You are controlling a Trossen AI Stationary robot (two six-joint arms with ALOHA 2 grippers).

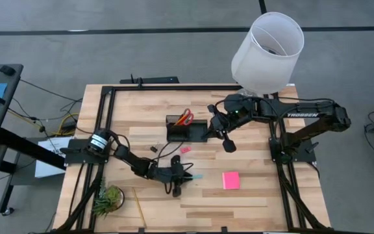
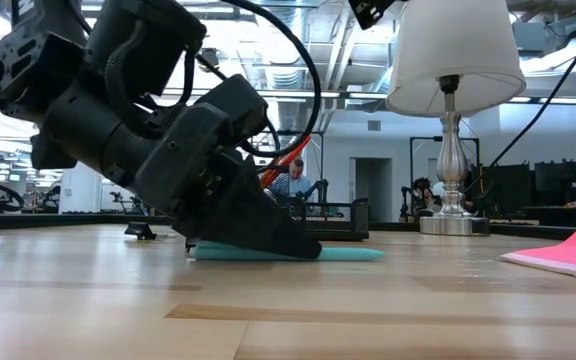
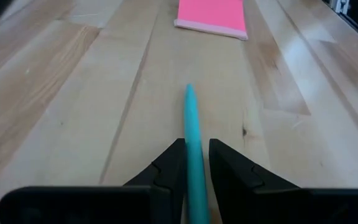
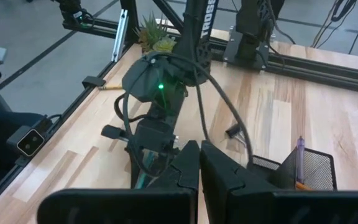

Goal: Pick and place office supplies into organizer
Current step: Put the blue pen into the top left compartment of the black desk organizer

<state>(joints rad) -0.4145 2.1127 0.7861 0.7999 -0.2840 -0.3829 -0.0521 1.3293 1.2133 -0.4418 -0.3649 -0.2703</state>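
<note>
Two arms share the wooden surface (image 1: 252,201). The left pincer (image 1: 178,184) is down near the middle front of it, its fingers (image 3: 166,171) closed on a teal pen (image 3: 191,134). In the left wrist view the pen runs straight out between the two dark fingers, and its tip points toward the pink sticky pad (image 3: 211,17) lying flat farther on. The low view shows the pen lying level on the wood, with the dark finger sloping down onto it; whether the pen is lifted at all I cannot tell from that angle.

The right pincer (image 1: 228,145) hangs beside the right end of the black organizer (image 1: 186,129), its fingers (image 4: 185,165) pressed together with nothing between them. The organizer sits toward the back middle of the surface. Red-handled scissors (image 1: 185,117) stand in it, and the right wrist view shows a purple pen (image 4: 299,158) upright in its mesh compartment.

A small pink eraser (image 1: 185,150) lies just in front of the organizer, and a small black clip (image 1: 154,149) lies to its left. A yellow pencil (image 1: 137,205) rests near the front left, next to the green plant tuft (image 1: 107,198). The white lamp (image 1: 267,53) stands at the back right corner.
</note>
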